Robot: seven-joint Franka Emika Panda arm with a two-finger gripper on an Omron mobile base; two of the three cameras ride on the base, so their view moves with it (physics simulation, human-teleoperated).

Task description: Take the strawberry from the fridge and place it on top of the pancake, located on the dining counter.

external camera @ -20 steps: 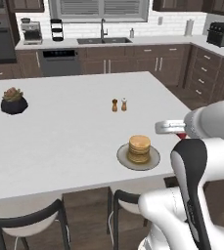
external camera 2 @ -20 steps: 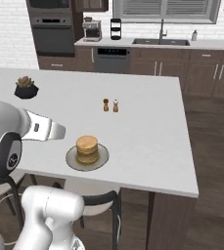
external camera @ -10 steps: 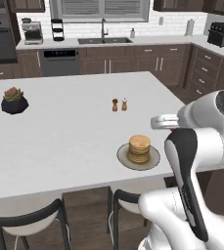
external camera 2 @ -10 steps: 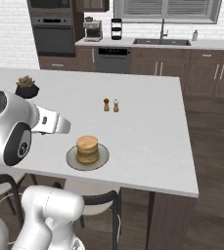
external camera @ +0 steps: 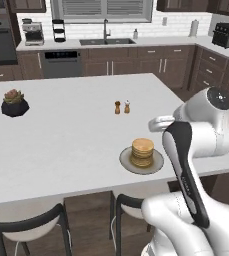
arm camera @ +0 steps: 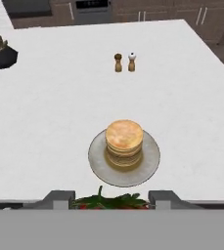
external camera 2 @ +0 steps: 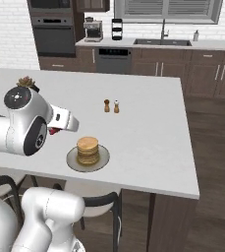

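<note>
We held the strawberry (arm camera: 112, 201) clamped in our gripper (arm camera: 112, 199) above the dining counter's (arm camera: 45, 122) near edge, short of the pancake (arm camera: 124, 141), ready to carry it over the stack.

Dark brown cabinets (external camera: 136, 64) are lining the far wall under a white countertop (external camera: 116, 44), with a sink (external camera 2: 162, 42) sitting below a shuttered window (external camera 2: 165, 10) at twelve o'clock. A black wall oven (external camera 2: 53, 34) is standing at ten o'clock. Dark wood flooring (external camera 2: 212, 147) is running along at three o'clock, and two chairs (external camera: 28, 227) are waiting at six.
</note>
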